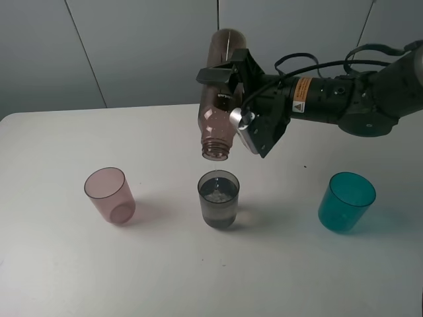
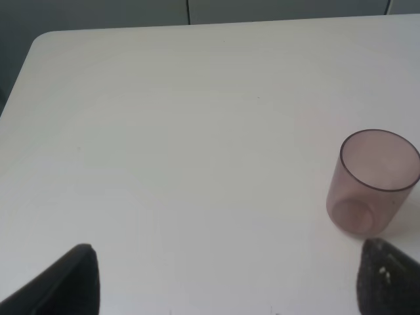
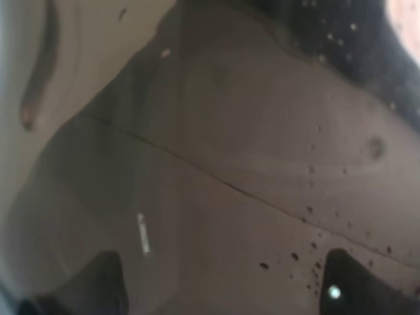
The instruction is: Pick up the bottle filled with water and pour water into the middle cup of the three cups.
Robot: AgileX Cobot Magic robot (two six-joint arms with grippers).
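**Exterior high view.** Your right end effector (image 1: 230,99) is clamped on the bottle (image 1: 216,129). The bottle is tipped mouth-down, with its open neck just above the middle cup (image 1: 219,198) and apart from it. The middle cup, smoky grey, stands upright on the white table (image 1: 66,277) and holds water. It sits between the pink tumbler (image 1: 110,195) and the teal tumbler (image 1: 346,201).

**Left wrist view.** Your left end effector (image 2: 230,289) is spread wide with nothing between its tips. The pink tumbler stands upright near one tip.

**Right wrist view.** The bottle's smoky wall fills the frame, blurred and speckled with droplets. A dark fingertip shows at each side.
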